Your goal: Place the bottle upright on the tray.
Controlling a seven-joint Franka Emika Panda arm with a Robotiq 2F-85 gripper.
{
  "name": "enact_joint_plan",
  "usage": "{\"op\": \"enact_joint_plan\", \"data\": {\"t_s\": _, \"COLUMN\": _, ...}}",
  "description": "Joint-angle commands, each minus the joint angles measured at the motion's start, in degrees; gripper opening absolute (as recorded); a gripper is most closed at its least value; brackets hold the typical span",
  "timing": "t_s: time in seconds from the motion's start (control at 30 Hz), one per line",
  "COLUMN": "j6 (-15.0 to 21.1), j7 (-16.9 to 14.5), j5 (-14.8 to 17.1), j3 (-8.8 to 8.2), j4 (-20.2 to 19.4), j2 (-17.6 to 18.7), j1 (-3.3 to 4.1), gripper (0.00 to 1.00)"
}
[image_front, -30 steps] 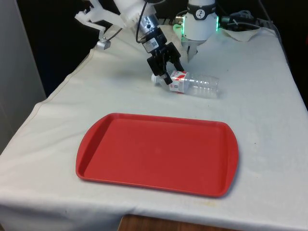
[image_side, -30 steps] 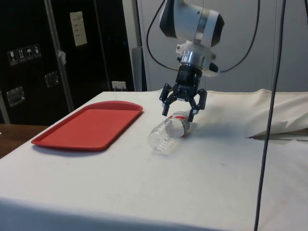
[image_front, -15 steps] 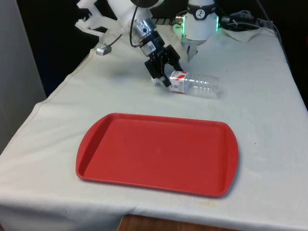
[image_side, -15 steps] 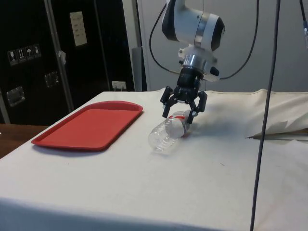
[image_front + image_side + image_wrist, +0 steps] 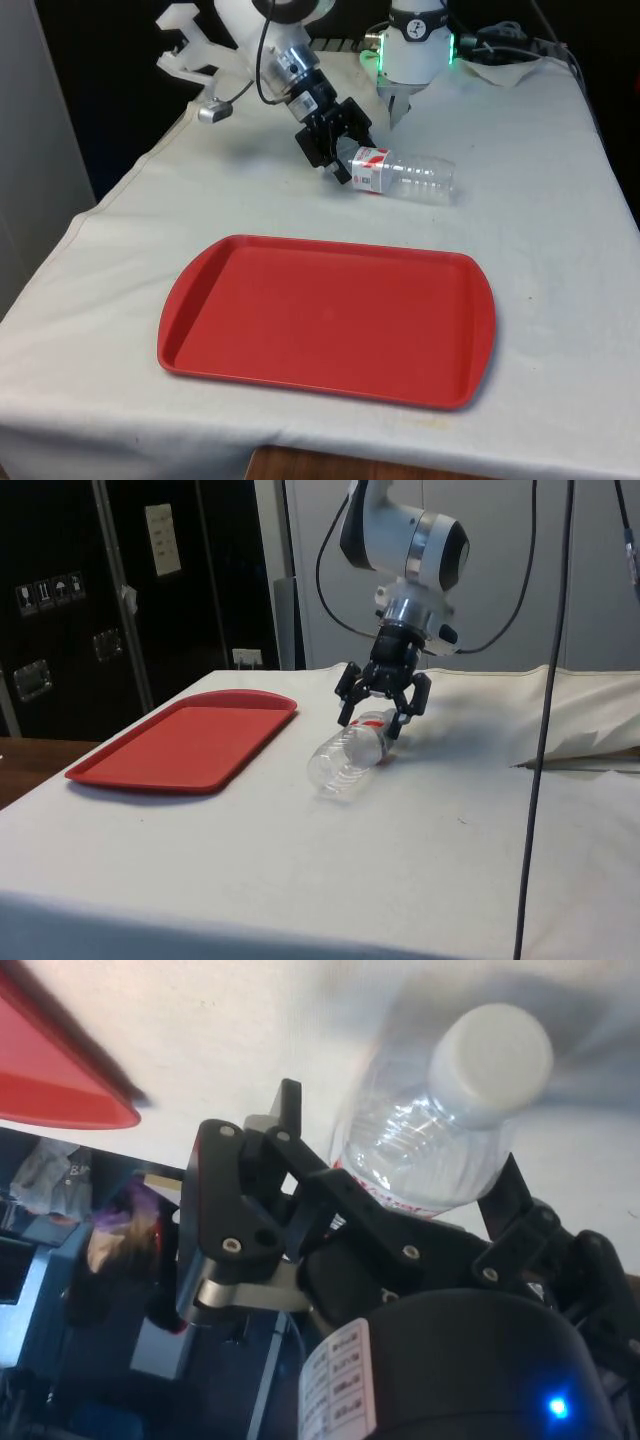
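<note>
Change: the gripper (image 5: pixel 340 152) has tilted lower around the bottle (image 5: pixel 402 175) neck near the tabletop's far edge.
Fingers: spread, nothing gripped yet.
Meaning: grasp imminent; tray (image 5: pixel 328 318) awaits.

Bottle (image 5: pixel 402 174) lying on cloth (image 5: pixel 560 220) behind tray (image 5: pixel 327 320); hand (image 5: pixel 338 152) at its cap end.

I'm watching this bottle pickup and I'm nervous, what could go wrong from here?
The clear bottle lies on its side on the cloth, so it may roll if a finger nudges it. The open gripper straddles its capped neck, a narrow hold where the bottle could swing or slip. It must also turn upright before reaching the red tray.
</note>
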Motion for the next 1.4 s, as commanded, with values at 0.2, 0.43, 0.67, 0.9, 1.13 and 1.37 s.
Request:
{"op": "enact_joint_plan", "data": {"t_s": 0.2, "j6": -0.9, "j7": -1.1, "j5": 2.3, "j3": 0.00, "j4": 0.0, "j2": 0.3, "j1": -0.23, "gripper": 1.00}}
{"op": "enact_joint_plan", "data": {"t_s": 0.43, "j6": -0.7, "j7": -1.3, "j5": 2.8, "j3": 0.11, "j4": -0.5, "j2": 0.1, "j1": 0.17, "gripper": 1.00}}
{"op": "enact_joint_plan", "data": {"t_s": 0.67, "j6": -0.9, "j7": -1.0, "j5": 2.5, "j3": 0.17, "j4": -0.5, "j2": 0.3, "j1": 0.29, "gripper": 1.00}}
{"op": "enact_joint_plan", "data": {"t_s": 0.9, "j6": -1.3, "j7": -0.8, "j5": 2.5, "j3": 0.40, "j4": -0.4, "j2": 0.9, "j1": 0.29, "gripper": 1.00}}
{"op": "enact_joint_plan", "data": {"t_s": 1.13, "j6": -1.8, "j7": -0.6, "j5": 2.3, "j3": 0.29, "j4": -0.3, "j2": 1.2, "j1": 0.46, "gripper": 1.00}}
{"op": "enact_joint_plan", "data": {"t_s": 1.37, "j6": -1.7, "j7": -0.5, "j5": 2.8, "j3": 0.46, "j4": -0.6, "j2": 1.1, "j1": 0.74, "gripper": 1.00}}
